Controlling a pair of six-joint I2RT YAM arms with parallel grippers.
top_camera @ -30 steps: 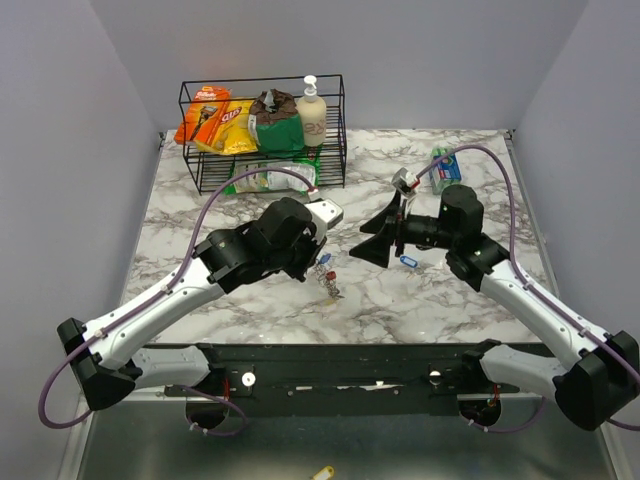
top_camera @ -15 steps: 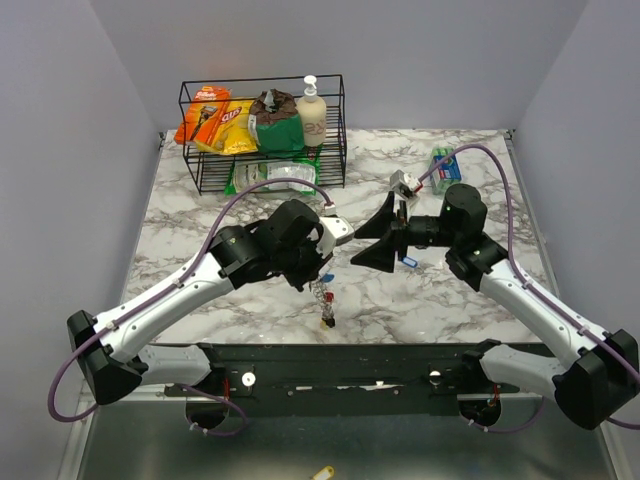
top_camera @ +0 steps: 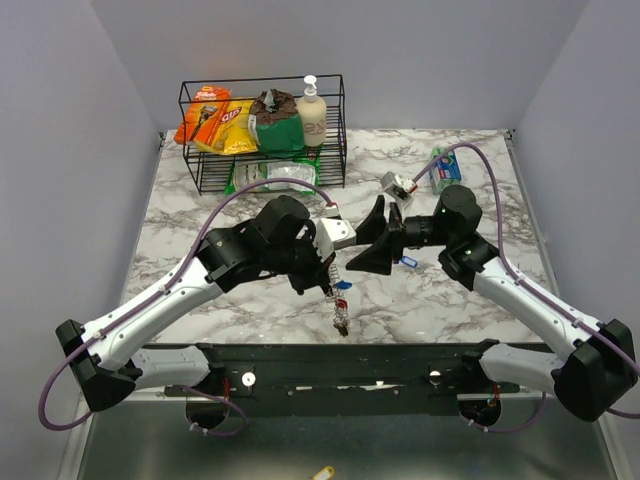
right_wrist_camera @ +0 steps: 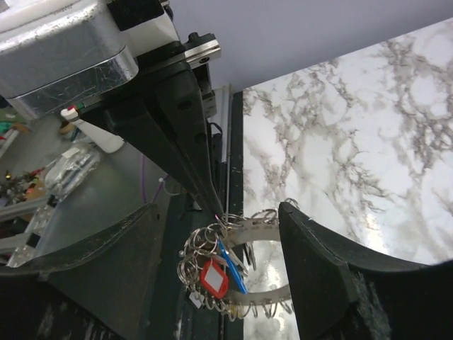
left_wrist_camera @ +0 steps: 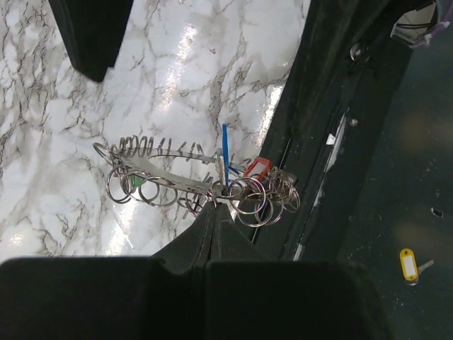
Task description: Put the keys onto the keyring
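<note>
Left wrist view: the keyring (left_wrist_camera: pixel 170 177), loaded with many small split rings and the keys (left_wrist_camera: pixel 256 168) on red, blue and green tags, is pinched at its rim by the closed left gripper (left_wrist_camera: pixel 216 212). It is held above the tabletop (top_camera: pixel 450 310), near the middle of the near edge. The right gripper (right_wrist_camera: pixel 218 212) is spread open, with one finger on each side of the bunch

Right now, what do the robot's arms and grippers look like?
The left arm and right arm are white links with black joints and bases, a purple cable looping along each. The left gripper tapers to slim black fingers; the right gripper has broad, curved black fingers.
</note>
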